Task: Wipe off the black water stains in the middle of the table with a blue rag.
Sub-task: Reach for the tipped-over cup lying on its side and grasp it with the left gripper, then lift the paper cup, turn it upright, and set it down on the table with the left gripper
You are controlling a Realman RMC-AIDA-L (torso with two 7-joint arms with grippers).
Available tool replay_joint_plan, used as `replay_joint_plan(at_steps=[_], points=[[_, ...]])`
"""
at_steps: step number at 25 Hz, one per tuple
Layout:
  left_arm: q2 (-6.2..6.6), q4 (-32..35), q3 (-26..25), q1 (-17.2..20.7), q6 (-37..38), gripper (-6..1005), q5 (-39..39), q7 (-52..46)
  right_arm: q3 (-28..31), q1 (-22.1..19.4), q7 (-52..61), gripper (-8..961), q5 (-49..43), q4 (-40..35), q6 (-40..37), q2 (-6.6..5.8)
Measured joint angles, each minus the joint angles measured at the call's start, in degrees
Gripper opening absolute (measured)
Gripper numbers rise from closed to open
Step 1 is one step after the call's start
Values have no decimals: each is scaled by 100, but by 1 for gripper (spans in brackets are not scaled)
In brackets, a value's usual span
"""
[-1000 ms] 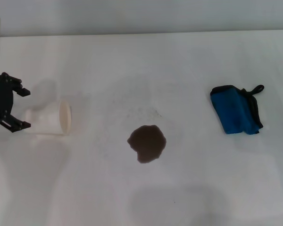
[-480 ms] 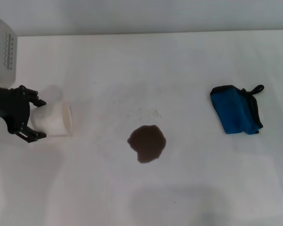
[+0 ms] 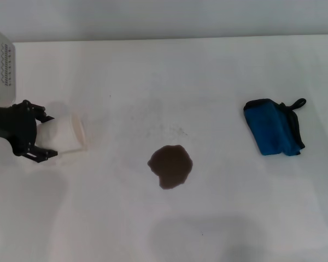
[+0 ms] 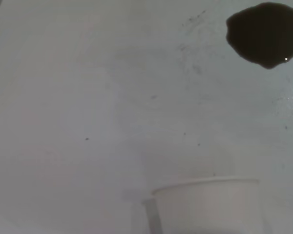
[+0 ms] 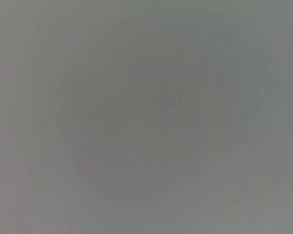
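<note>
Blue cloth with black edging, the blue rag (image 3: 273, 127) lies folded on the table (image 3: 164, 65) well to the robot's right of the black water stains (image 3: 170, 166), untouched. Its long axis runs slantwise, tilted toward the near edge as it goes right, with the thin black loop poking out at its far right corner, pointing away from the stain. The stain itself sits mid-table, a lobed dark blotch, not yet wiped.

Well apart from the stain on its other side, the left gripper (image 3: 42, 136) is closing its fingers around a white paper cup (image 3: 65, 135) lying on its side (probably clearing it away, I'd guess, so the wiping has room). No right gripper is visible anywhere.
</note>
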Motion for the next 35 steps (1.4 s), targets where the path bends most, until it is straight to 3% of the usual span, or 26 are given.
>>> replay_joint_plan(at_steps=[7, 17, 28, 35], points=[[-3, -3, -3, 112, -47, 802, -373, 129, 0, 10, 2, 477, -6, 3, 6, 0], [-4, 94, -8, 509, 167, 665, -2079, 433, 0, -5, 3, 477, -11, 2, 83, -6], [-19, 1265, -17, 1909, 535, 608, -5513, 1428, -58, -33, 11, 477, -41, -119, 391, -44], [-43, 1960, -17, 2547, 422, 609, -6348, 1615, -151, -33, -24, 477, -147, -223, 834, -44]])
